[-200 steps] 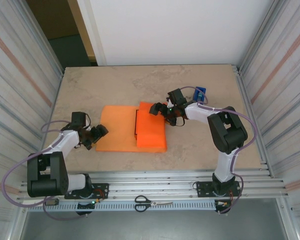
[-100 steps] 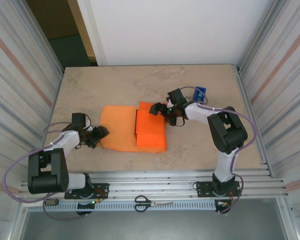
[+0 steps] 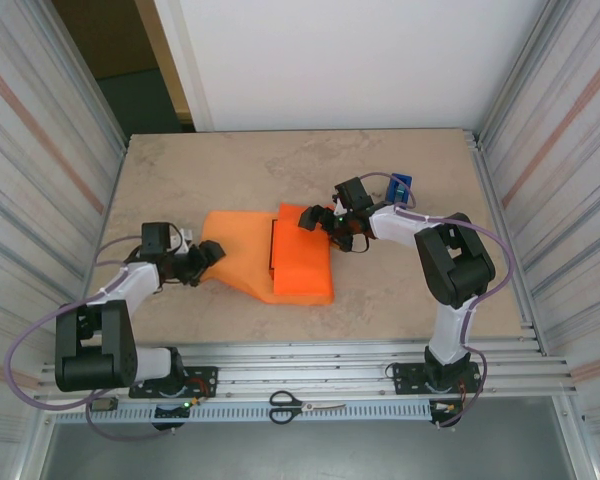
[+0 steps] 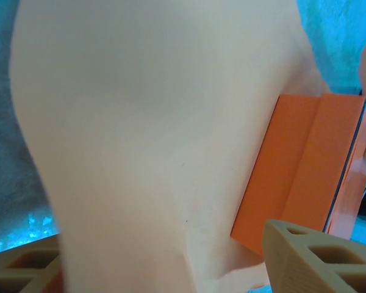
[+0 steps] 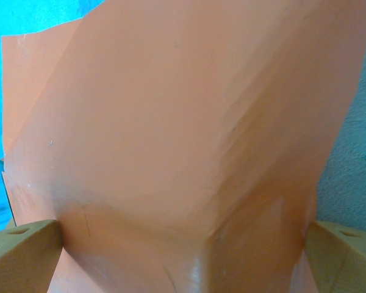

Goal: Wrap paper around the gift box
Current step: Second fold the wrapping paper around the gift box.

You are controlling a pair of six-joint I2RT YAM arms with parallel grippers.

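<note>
As no writing shows, left end effector [image 3: 208,252] is part open at paper's edge; right's [image 3: 315,217] state unclear.

left gripper [image 3: 208,252] part open, right gripper [image 3: 313,219] spread low

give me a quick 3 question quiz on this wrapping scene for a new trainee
1. True or false: the left gripper is lifting the left edge of the large thin orange paper sheet off the beige stone-look table.
2. Multiple choice: the right gripper is at which part of the paper-covered flat square gift box? A) near edge B) far edge C) left side
3. Fill in: the small blue tape dispenser stands at the table's far ____ side.

Key: 1 true. 2 B. 3 right.
</note>
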